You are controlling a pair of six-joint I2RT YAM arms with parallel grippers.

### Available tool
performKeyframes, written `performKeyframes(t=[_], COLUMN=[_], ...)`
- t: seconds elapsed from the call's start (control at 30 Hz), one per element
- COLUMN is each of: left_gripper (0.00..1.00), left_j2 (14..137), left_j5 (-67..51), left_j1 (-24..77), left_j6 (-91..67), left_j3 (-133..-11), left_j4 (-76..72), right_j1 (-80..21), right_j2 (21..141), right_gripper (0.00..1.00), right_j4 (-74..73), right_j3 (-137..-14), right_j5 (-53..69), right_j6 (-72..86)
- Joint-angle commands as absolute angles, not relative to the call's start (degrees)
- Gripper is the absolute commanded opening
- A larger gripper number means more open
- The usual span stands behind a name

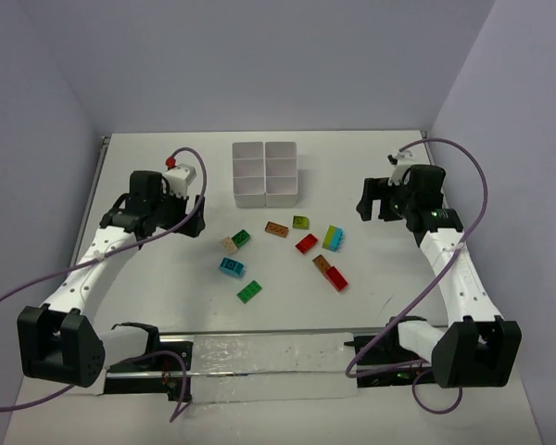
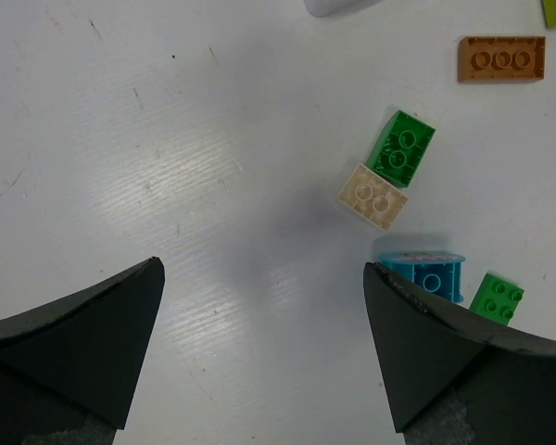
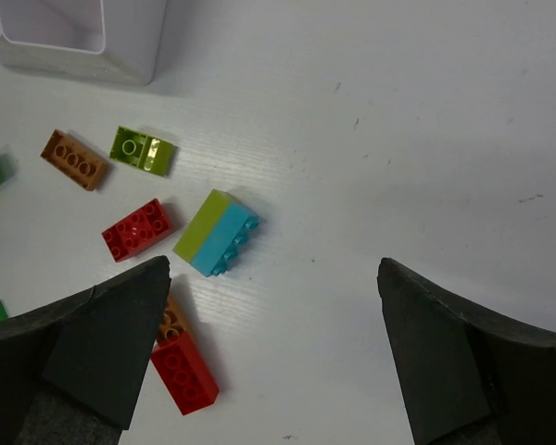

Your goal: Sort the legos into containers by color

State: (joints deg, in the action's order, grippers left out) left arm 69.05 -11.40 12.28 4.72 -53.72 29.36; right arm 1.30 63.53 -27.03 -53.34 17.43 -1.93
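Legos (image 1: 306, 243) lie loose near white tray (image 1: 266, 197)

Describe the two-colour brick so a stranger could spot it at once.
Find the white six-compartment tray; loose bricks lie scattered on its near side. At the right edge of that scatter, right of a red brick, sits the two-colour brick: the only one split into lime and cyan halves.

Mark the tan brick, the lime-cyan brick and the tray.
tan brick (image 2: 373, 196), left wrist view, studded top face.
lime-cyan brick (image 3: 217, 233), right wrist view, top face at the colour seam.
tray (image 1: 250, 197), top external view, near wall.
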Motion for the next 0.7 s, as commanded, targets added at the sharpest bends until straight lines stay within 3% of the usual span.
performKeyframes(t=[0.0,0.13,0.27,0.67], left_gripper=[0.99,0.99,0.99,0.83], left_j2=[67.14,65.92,65.87,74.44], left_j5=[-12.88,-14.77,-11.93,-7.11], left_j1=[13.24,17.93,30.23,49.33], left_j6=[4.78,4.04,4.11,2.11], left_j3=[-56.28,-57.24,-56.12,-53.90], left_j4=[27.66,28.65,30.18,34.38], right_j1=[0.28,0.26,0.26,0.26], right_j2=[61.61,61.44,60.39,58.10], right_gripper=[1.00,1.00,1.00,1.00], right_j4=[-25.51,-24.53,-24.19,-24.02], right_j3=[-52.76,-51.70,-50.61,-48.72], right_j5=[16.70,16.70,15.87,13.64], right_j6=[-1.58,-1.32,-1.56,-2.02])
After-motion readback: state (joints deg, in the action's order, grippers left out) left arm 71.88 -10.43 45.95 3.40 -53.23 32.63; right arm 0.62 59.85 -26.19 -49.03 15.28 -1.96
